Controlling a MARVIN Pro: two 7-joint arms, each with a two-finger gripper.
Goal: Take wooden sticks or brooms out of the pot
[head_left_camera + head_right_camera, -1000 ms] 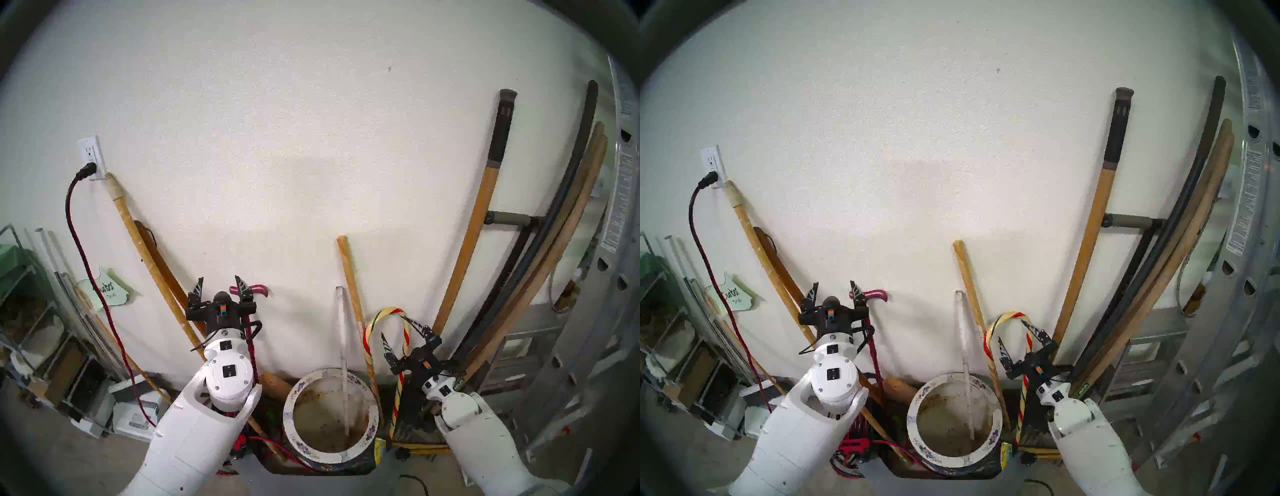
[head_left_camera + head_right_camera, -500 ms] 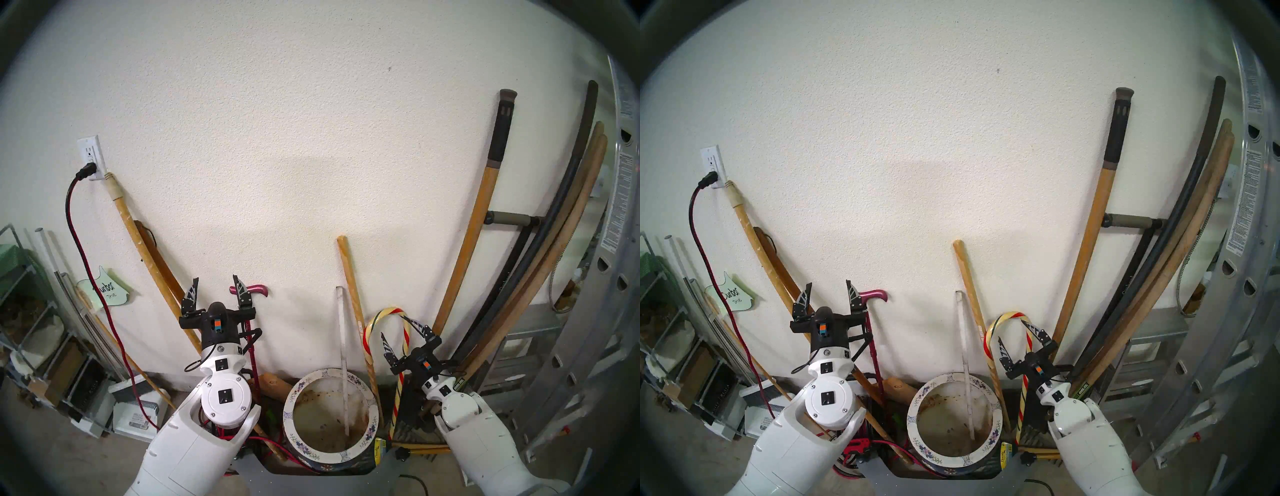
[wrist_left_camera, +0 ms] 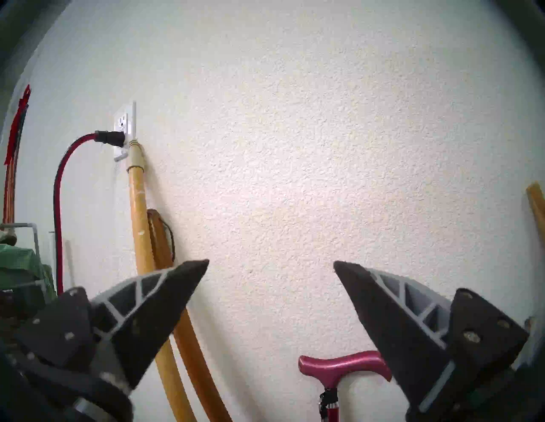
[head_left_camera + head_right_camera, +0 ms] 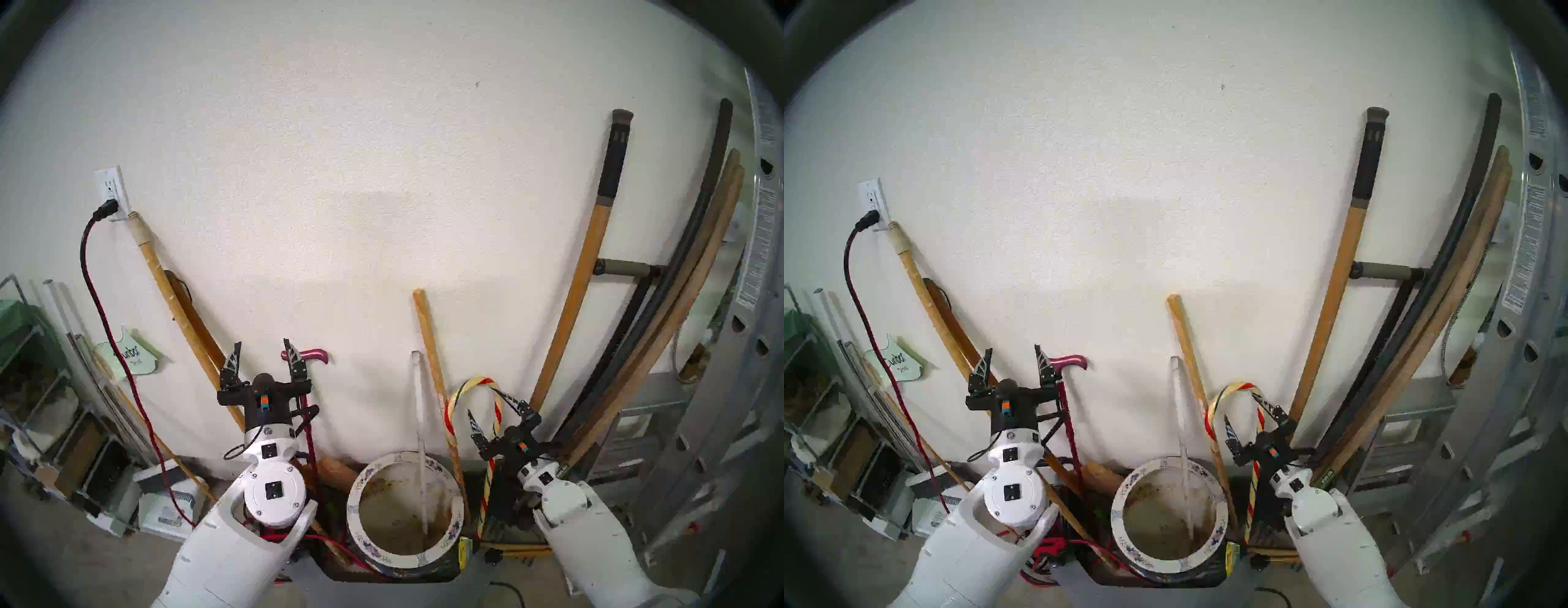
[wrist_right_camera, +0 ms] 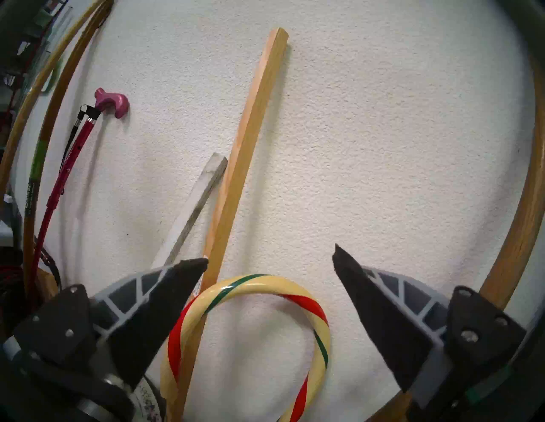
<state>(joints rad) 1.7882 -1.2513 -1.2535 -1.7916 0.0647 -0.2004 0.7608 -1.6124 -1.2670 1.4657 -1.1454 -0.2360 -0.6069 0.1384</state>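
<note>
From the head camera I see the flower-rimmed pot [image 4: 457, 503] low in the middle of the frame, on the floor against the white wall [image 4: 360, 170]. Only the thin white slat [image 4: 421, 450] stands inside it, its foot on the stained bottom at the right of the opening, its top leaning on the wall.

The magenta T-handled cane [image 4: 312, 356] stands outside the pot, to its left, with the handle against the wall. My left gripper [image 4: 262, 350] hovers in front of it with its fingers wide apart and nothing between them; in the left wrist view the cane handle [image 3: 343, 367] sits low, just beside the right-hand finger [image 3: 383, 318].

The striped candy-cane stick [image 4: 475, 382] stands outside the pot too, just right of it, hook uppermost. My right gripper [image 4: 488, 401] is spread, one finger on either side of the long shaft below the hook; I cannot tell whether either touches it. In the right wrist view the hook [image 5: 247, 287] curves between the two fingers, low centre.

A tan wooden handle [image 4: 432, 361] leans on the wall between slat and candy cane.
</note>
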